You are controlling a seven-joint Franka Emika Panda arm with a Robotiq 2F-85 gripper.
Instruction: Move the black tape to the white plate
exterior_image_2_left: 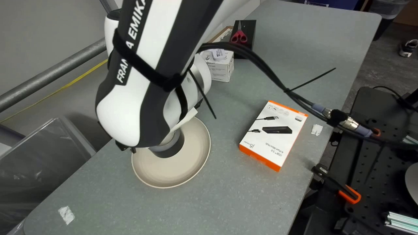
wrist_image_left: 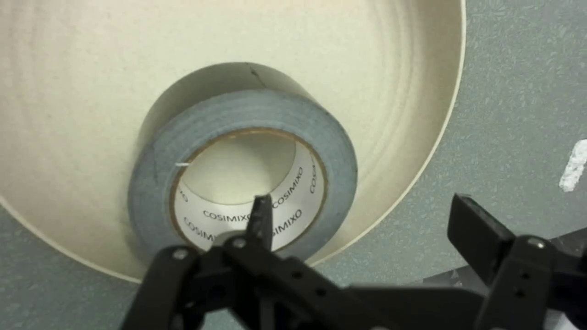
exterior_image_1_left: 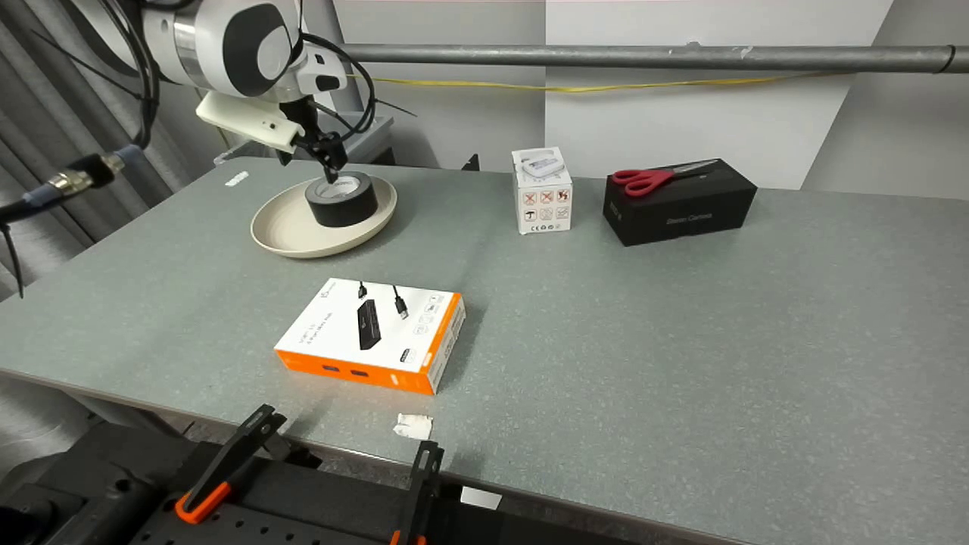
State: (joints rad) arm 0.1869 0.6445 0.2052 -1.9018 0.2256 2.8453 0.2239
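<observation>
Claw (wrist_image_left: 364,213) over black tape (exterior_image_1_left: 344,212), axis upright

A thick black tape roll (exterior_image_1_left: 345,207) lies in a round cream-white plate (exterior_image_1_left: 281,221) near the back left corner of the grey tabletop (exterior_image_1_left: 666,341); a black gripper (exterior_image_1_left: 331,174) points down at the tape; a flat white-and-orange box (exterior_image_1_left: 372,334) lies nearer the front edge.
</observation>
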